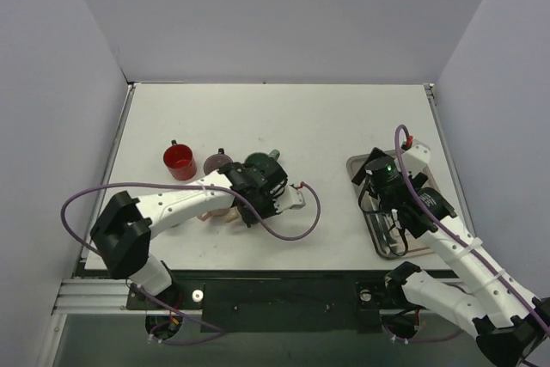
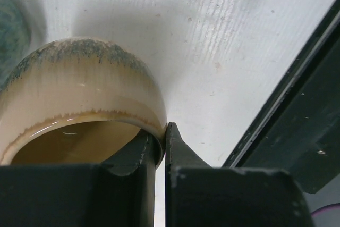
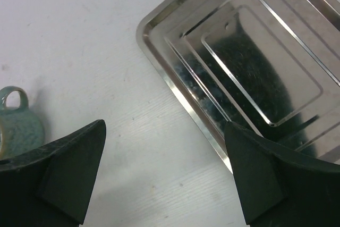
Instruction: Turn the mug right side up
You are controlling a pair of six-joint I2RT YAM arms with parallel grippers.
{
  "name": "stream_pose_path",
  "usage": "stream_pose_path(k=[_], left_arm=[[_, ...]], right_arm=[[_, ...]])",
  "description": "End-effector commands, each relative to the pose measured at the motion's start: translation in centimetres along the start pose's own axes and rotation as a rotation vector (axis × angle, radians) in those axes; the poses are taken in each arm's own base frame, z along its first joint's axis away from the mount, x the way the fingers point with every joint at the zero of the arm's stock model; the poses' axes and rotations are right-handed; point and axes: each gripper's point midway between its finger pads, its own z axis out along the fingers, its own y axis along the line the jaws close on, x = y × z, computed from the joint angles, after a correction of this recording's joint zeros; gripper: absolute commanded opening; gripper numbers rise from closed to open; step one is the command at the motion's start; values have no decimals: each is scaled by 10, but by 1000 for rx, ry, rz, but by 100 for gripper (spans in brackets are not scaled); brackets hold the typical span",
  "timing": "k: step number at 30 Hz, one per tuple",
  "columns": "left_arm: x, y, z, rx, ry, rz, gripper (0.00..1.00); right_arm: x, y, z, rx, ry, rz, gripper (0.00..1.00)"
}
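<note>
Left wrist view: left fingers point(image 2: 181, 155) pinch the beige mug point(image 2: 79, 94) at its rim; the turning step seems in hand. Next: rotate upright, release. Right fingers point(image 3: 64, 168) spread wide.

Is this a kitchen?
Probably a robot test booth: blank walls box in a white table, with a left arm and right arm bolted at its edge, plus a mug and steel tray.

Soft, even overhead light keeps the surface point(image 1: 344, 126) bright, shadows faint. Close up, the mug point(image 2: 79, 94) throws a grey shadow toward 1 o'clock and its glaze glints, the left hand point(image 2: 161, 137) black at 6 o'clock. The tray point(image 3: 297, 35) mirrors a dark blotch; the right hand point(image 3: 164, 128) blurs at 5 and 7 o'clock.
</note>
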Motion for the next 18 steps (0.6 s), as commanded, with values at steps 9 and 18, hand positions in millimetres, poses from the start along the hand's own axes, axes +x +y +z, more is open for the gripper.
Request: stream_pose_path(k=[9, 18], left_arm=[[-30, -7, 14, 93, 47, 156, 55], [-85, 57, -119, -99, -367, -49, 86]], right_arm=[[11, -36, 6, 92, 40, -8, 87], [-4, -54, 15, 177, -7, -88, 88]])
